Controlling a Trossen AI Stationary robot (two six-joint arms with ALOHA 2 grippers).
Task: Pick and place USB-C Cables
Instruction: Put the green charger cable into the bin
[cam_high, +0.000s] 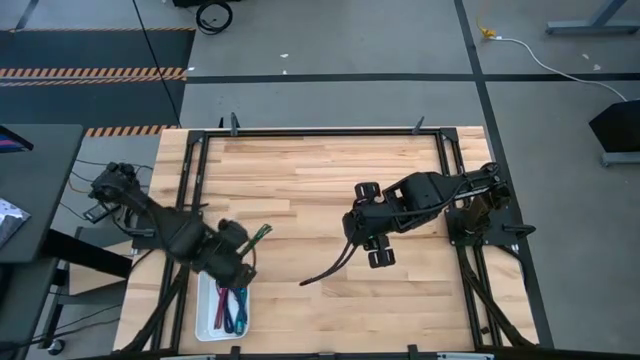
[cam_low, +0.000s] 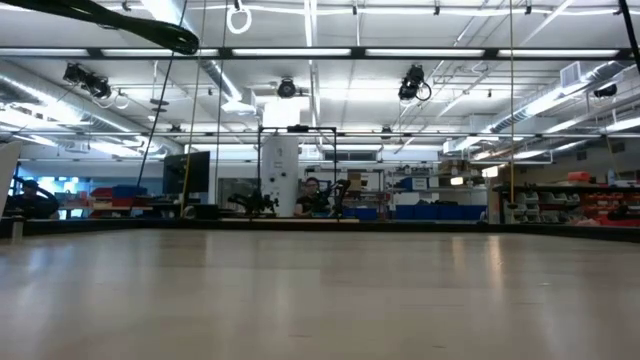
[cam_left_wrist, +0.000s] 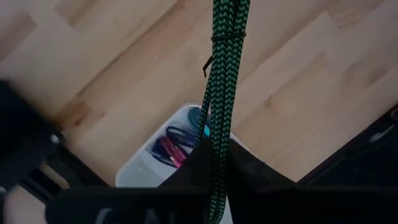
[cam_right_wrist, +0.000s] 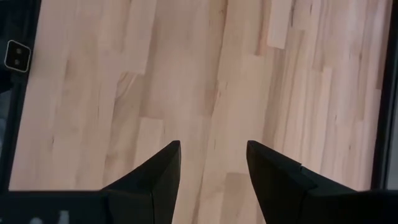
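Note:
My left gripper (cam_high: 240, 252) hovers over the far end of the white tray (cam_high: 205, 318) near the table's near-left corner, shut on the green braided cable bundle (cam_high: 262, 235). In the left wrist view the green bundle (cam_left_wrist: 225, 68) sticks out past the fingers, and a thin black tie (cam_left_wrist: 227, 36) wraps it. Purple and magenta bundles (cam_left_wrist: 171, 148) lie in the tray (cam_left_wrist: 140, 171), with a teal one (cam_left_wrist: 196, 117) beside them. My right gripper (cam_right_wrist: 211, 158) is open over bare wood at mid-table (cam_high: 372, 232), touching nothing. My left gripper pinches the green bundle between its two fingers at a stretch (cam_left_wrist: 216, 146) below the black tie. The fingers lie along the bundle, and its tied end juts out beyond the fingertips. The bundle is lifted clear above the tray and the table.
A long thin black robot wire (cam_high: 328, 270) trails across the wood from the right arm toward the near edge. Black frame rails (cam_high: 190, 170) border the table left and right. Open wood lies between the two arms. The low view shows the tabletop, part of the green bundle at the top left and the room behind, with a person far off.

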